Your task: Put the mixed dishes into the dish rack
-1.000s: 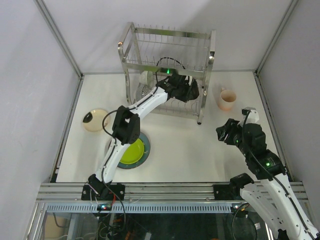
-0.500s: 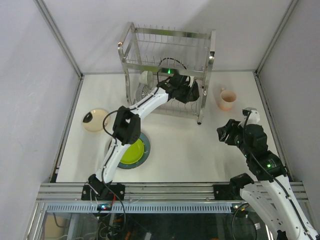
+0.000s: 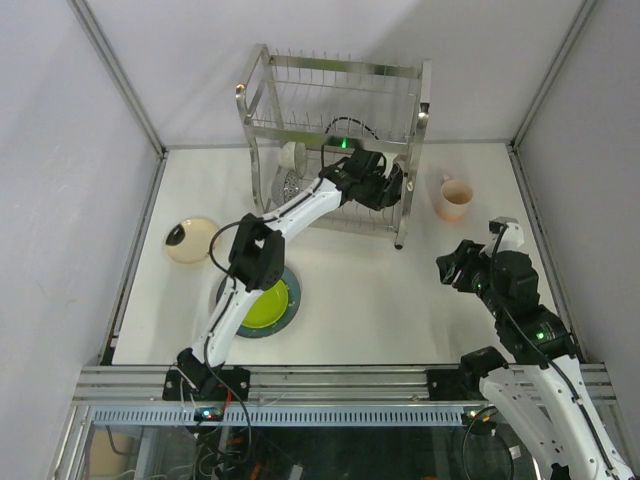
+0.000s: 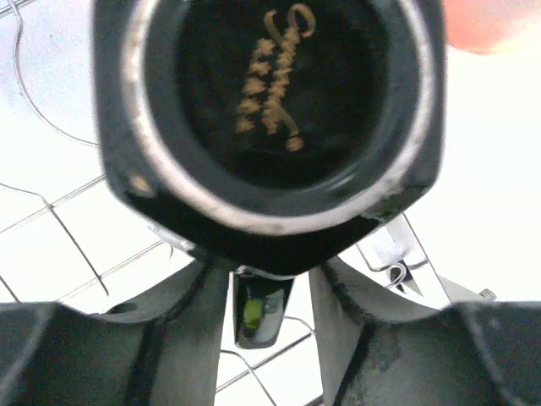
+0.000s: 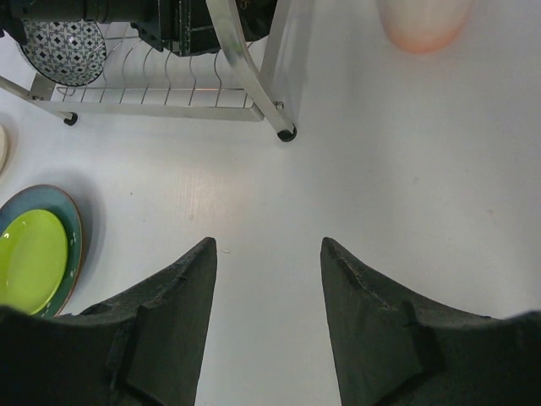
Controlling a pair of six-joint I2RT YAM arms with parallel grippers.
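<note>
Upper centre, top view: left gripper [image 3: 383,187] opening, letting go of dark glazed mug [image 4: 266,101] in dish rack [image 3: 424,100]. Ceramic: stiff, slick, chips easily; best held by wall/handle. Right gripper [image 5: 266,254] part open, empty.

The white counter [image 3: 400,300] carries the rack [image 3: 423,100] on its feet at the middle of the far edge. A pink mug [image 3: 455,198] sits just to the rack's right, toward the far right corner. A cream plate [image 3: 190,240] lies by the left edge, and nearer the front left corner a blue-grey plate [image 3: 262,331] lies flat with a lime plate [image 3: 265,305] on it.
</note>
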